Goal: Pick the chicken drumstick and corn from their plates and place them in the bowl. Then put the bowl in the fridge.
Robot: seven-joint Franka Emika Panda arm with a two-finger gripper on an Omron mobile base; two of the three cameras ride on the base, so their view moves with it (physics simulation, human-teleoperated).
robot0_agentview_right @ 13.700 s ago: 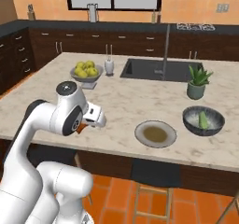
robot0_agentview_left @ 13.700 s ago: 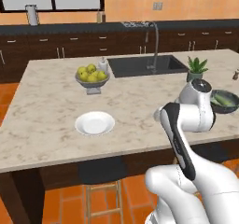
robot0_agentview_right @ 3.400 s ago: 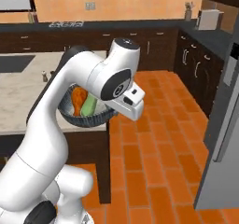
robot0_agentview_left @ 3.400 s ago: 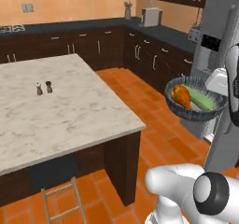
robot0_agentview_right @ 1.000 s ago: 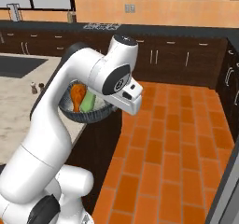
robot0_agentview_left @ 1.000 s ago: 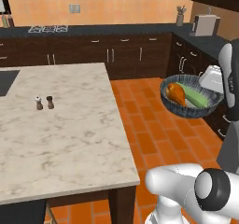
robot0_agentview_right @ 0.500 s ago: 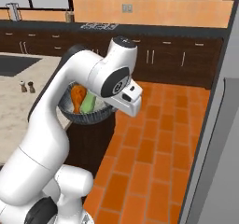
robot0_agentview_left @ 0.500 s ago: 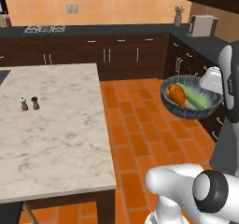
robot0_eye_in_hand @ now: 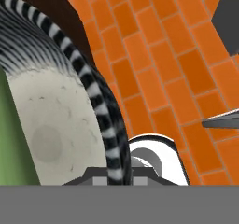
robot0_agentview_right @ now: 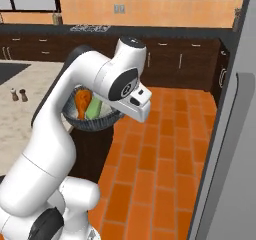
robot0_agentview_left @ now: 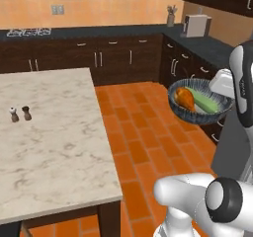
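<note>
Two small shakers point(robot0_agentview_left: 20, 113) stand on the marble counter point(robot0_agentview_left: 54, 152), beside an orange brick floor point(robot0_agentview_left: 143, 147) and dark cabinets point(robot0_agentview_left: 99, 58). The gripper point(robot0_eye_in_hand: 114, 174) is closed on the rim of the bowl point(robot0_agentview_left: 197, 115), held in the air over the floor with the drumstick point(robot0_agentview_left: 184, 98) and the corn point(robot0_agentview_left: 206, 102) inside, and the grey fridge point(robot0_agentview_right: 235, 134) is near.

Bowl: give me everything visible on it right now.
The bowl is round and deep, dark grey-blue with pale ribbed streaks outside and a lighter grey inside. It hangs level in the air over the orange brick floor, its rim pinched by the shut tool. The chicken drumstick and the corn lie inside, side by side.
</note>
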